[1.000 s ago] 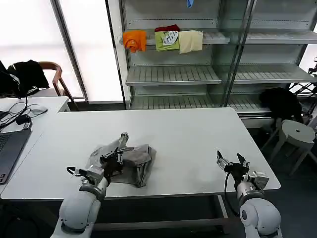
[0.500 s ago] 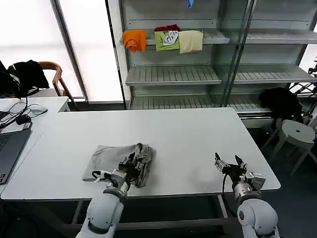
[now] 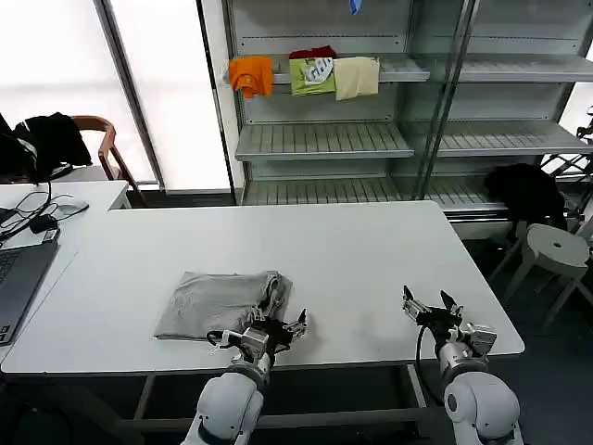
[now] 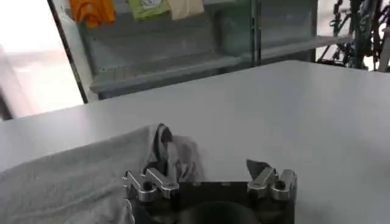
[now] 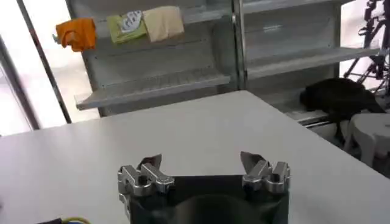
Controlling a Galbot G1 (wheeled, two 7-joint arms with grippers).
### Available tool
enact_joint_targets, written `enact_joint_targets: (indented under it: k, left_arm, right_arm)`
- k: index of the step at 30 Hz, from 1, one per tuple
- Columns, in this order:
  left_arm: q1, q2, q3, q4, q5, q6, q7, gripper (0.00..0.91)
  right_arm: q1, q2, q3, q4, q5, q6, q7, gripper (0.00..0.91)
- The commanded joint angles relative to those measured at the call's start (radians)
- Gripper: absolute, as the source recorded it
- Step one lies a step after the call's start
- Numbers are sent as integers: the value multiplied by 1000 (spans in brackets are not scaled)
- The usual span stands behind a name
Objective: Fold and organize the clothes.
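Left tool (image 3: 283, 326) wide open beside folded T-shirt (image 3: 218, 303), empty.

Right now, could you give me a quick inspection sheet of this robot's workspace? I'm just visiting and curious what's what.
Surface: white table, mostly bare.
Job's things: grey T-shirt lies folded in a flat bundle near the table's front edge.
Clutter: laptop and black cables on the neighbouring desk.
Grippers: left gripper open at the shirt's right end, one finger against the cloth; right gripper open, empty, parked over the table's front right corner.
Cables: a thin cable along the right arm.
Surroundings: shelving with orange, green and cream garments; chair, stool, black garment.
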Motion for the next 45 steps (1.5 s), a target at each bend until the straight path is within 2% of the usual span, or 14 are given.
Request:
enact_joint_targets:
  k: [1, 7, 11, 14, 27, 41, 44, 45]
  left_arm:
    - [4, 23, -51, -125, -208, -34, 16, 907]
    - [-17, 154, -326, -222, -406, -59, 42, 907]
    - [-28, 219, -497, -170, -454, -54, 79, 907]
    - [-30, 248, -545, -109, -449, -52, 105, 907]
    - [-44, 236, -524, 60, -352, -22, 140, 907]
    - [-43, 215, -500, 127, -328, -5, 121, 907]
    - [-40, 214, -499, 129, -343, -5, 123, 836]
    - [-37, 213, -498, 128, -346, -5, 124, 756]
  right_arm:
    - [3, 2, -5, -5, -3, 0, 1, 907]
    - [8, 2, -9, -14, -4, 2, 1, 907]
    - [17, 4, -19, -24, -9, 2, 3, 907]
    - [26, 11, -32, -28, -17, 1, 3, 907]
    - [31, 8, -39, -43, -27, 2, -1, 907]
    - [24, 21, -42, -39, -33, 9, -4, 907]
    - [23, 23, -42, -38, -34, 10, -4, 907]
    - [22, 23, -42, -37, -34, 10, -4, 907]
